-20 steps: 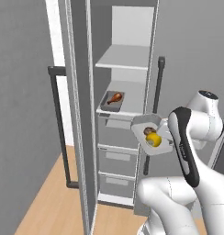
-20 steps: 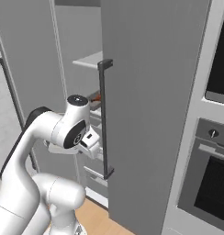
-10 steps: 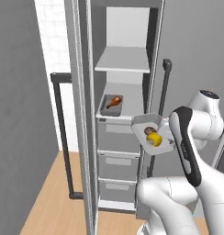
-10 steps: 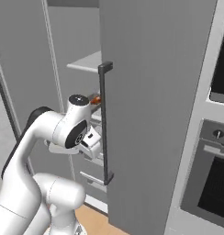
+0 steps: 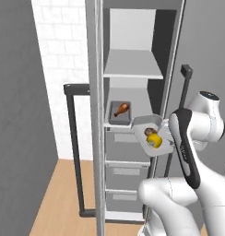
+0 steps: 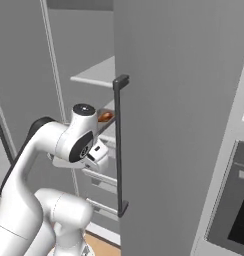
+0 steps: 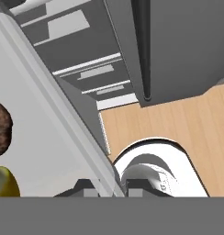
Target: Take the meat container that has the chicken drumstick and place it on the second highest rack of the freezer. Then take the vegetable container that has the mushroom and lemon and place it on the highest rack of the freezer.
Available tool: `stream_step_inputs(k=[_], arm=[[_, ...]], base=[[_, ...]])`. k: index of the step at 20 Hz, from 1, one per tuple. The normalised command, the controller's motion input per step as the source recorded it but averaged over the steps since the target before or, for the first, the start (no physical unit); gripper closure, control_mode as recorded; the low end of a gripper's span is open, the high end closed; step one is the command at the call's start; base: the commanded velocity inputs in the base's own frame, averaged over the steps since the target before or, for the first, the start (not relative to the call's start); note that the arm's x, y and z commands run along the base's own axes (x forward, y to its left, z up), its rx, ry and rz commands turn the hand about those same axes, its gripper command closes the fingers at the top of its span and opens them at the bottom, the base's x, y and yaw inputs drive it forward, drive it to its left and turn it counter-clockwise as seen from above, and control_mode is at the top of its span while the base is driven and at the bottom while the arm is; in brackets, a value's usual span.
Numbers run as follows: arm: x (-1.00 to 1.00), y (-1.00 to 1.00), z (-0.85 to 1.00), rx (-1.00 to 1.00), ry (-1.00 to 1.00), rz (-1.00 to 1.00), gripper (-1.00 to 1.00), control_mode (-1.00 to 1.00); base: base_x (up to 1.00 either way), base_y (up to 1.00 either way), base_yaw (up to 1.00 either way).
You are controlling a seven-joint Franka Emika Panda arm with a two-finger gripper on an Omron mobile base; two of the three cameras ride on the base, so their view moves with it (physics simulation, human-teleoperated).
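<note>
A: Where's the vegetable container (image 5: 156,138)?
B: Before the open freezer (image 5: 135,73), end effector (image 7: 109,190) pinching its rim; mushroom (image 5: 149,132) and lemon (image 5: 154,140) inside.
A: The chicken drumstick (image 5: 122,109)?
B: On the 2nd rack, bone end pointing lower left.

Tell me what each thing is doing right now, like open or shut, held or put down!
freezer: door open.
meat container: resting on the second highest rack, chicken drumstick inside.
vegetable container: held up in front of the shelves, not on a rack yet.
lemon and mushroom: lying in the held container.
highest rack: bare.
claw: shut on the vegetable container's rim.
</note>
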Motion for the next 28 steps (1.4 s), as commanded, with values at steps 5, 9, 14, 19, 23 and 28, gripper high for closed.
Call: stream_step_inputs(k=[5, 9, 14, 19, 23, 28], arm=[[0.0, 0.0, 0.0, 0.0, 0.0, 0.0, 1.0, 1.0], [0.0, 0.0, 0.0, 0.0, 0.0, 0.0, 1.0, 1.0], [0.0, 0.0, 0.0, 0.0, 0.0, 0.0, 1.0, 1.0], [0.0, 0.0, 0.0, 0.0, 0.0, 0.0, 1.0, 1.0], [0.23, 0.21, 0.5, 0.0, 0.0, -0.06, 1.0, -1.0], [0.31, 0.04, 0.75, 0.0, -0.05, -0.17, 1.0, -1.0]], base=[[0.44, 0.0, -0.05], [0.33, 0.11, -0.02], [0.25, 0.24, 0.0], [0.35, 0.23, -0.01], [0.09, 0.09, -0.01], [0.0, 0.0, 0.0]])
